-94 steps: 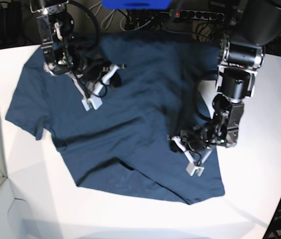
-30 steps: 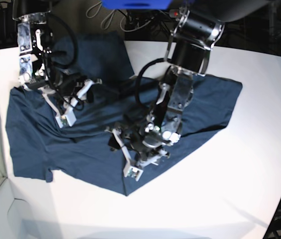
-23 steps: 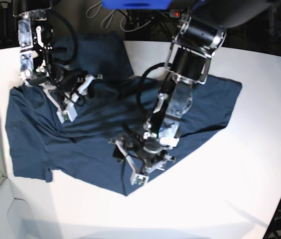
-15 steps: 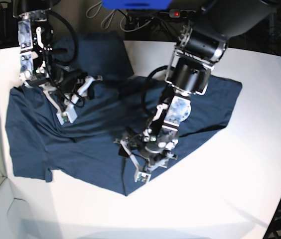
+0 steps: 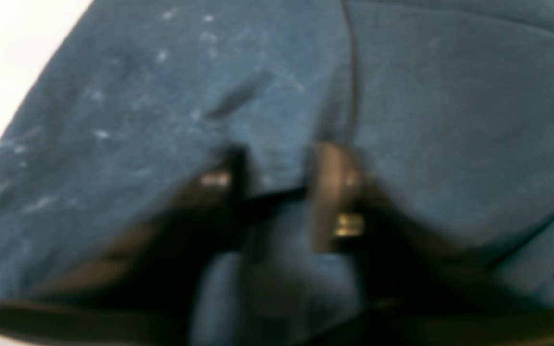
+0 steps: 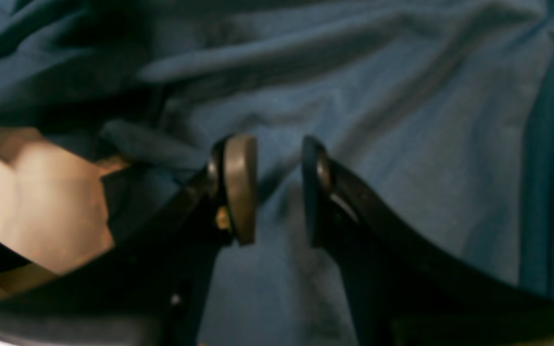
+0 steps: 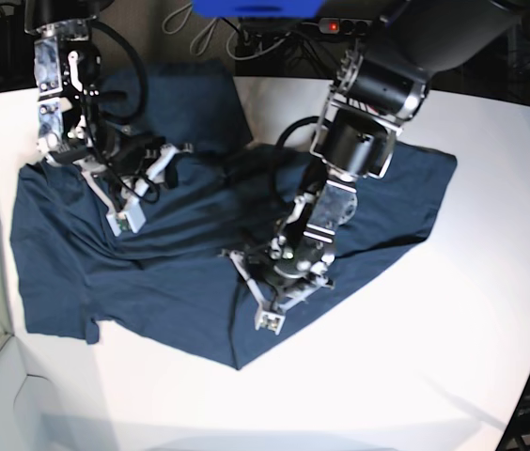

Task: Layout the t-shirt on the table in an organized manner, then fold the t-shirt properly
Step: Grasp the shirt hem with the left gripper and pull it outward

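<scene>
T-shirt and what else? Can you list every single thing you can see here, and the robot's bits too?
t-shirt: one, dark navy blue, crumpled and spread over the left and middle of the table.
table: one, white, under everything.
cables and power strip: several, dark, behind the table's far edge.
left gripper: one, black with pale fingers, low over the shirt's front edge, jaws slightly apart.
right gripper: one, black with pale fingers, above the shirt's upper left, jaws slightly apart.

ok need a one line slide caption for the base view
Two robot arms work over a rumpled navy t-shirt on a white table, left gripper near its front edge, right gripper by the bunched upper part.
</scene>
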`<state>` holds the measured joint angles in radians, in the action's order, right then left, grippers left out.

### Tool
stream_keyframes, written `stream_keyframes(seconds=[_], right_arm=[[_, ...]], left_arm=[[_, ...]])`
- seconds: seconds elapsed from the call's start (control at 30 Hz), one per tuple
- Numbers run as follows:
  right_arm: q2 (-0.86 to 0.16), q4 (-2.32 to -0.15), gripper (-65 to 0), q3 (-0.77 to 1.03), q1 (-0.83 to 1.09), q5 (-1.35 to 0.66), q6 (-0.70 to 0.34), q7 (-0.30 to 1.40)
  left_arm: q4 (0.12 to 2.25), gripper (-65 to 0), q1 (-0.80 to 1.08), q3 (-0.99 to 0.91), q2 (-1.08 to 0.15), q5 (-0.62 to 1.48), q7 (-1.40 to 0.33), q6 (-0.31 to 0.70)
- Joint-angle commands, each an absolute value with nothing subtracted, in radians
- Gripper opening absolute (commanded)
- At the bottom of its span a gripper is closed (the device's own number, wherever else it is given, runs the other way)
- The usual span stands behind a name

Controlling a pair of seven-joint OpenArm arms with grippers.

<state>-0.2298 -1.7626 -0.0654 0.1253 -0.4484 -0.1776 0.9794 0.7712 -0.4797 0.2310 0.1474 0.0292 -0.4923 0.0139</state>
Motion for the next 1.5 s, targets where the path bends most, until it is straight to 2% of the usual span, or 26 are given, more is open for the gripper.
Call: stream_keyframes(seconds=[0.0,0.07,0.13,0.2,0.33,0.5,0.63,0.77,1.1,1.37,1.4,1.47], right_arm=[[-0.234,-1.779,-47.7,-0.062,0.111,-0.455,-0.176,0.958],[-0.232,-1.779,-47.7,-0.062,0.111,-0.455,-0.176,0.958],[-0.232,-1.779,-47.7,-0.062,0.111,-0.455,-0.176,0.958],[-0.234,-1.778,-47.7,-0.064,0.111,-0.455,-0.176,0.958],[-0.239,-1.778,-47.7,-0.064,0.111,-0.453,-0.176,0.957],[-0.24,-1.776,-47.7,-0.064,0.11,-0.453,-0.176,0.955],[-0.234,-1.776,-47.7,-0.064,0.11,-0.453,-0.176,0.955],[-0.234,-1.776,-47.7,-0.082,0.111,-0.453,-0.177,0.955],[-0.234,-1.779,-47.7,-0.142,0.159,-0.453,-0.177,0.957],[-0.24,-1.778,-47.7,-0.134,0.199,-0.453,-0.177,0.955],[-0.24,-1.778,-47.7,-0.134,0.203,-0.453,-0.177,0.955],[-0.24,-1.778,-47.7,-0.134,0.208,-0.453,-0.177,0.955]], left_arm=[[0.785,-62.9,-0.513,0.228,0.157,0.028,-0.472,0.01],[0.785,-65.0,-0.513,0.228,0.157,0.028,-0.472,0.008],[0.797,-62.0,-0.513,0.228,0.157,0.028,-0.472,0.008],[0.829,-65.0,-0.512,0.226,0.157,0.033,-0.481,0.008],[1.027,-64.7,-0.479,0.16,0.148,0.035,-0.532,0.008],[1.25,-64.7,-0.464,-0.007,0.081,0.035,-0.639,0.016],[1.251,-64.7,-0.492,-0.061,0.007,0.036,-0.645,0.018],[1.15,-64.7,-0.549,-0.068,-0.022,0.036,-0.633,0.018],[0.694,-64.7,-0.817,-0.059,-0.015,0.028,-0.427,0.018],[0.461,-64.4,-0.906,-0.059,-0.047,0.027,-0.271,0.018],[0.455,-63.9,-0.908,-0.059,-0.048,0.027,-0.265,0.018],[0.456,-58.9,-0.908,-0.059,-0.05,0.027,-0.263,0.018]])
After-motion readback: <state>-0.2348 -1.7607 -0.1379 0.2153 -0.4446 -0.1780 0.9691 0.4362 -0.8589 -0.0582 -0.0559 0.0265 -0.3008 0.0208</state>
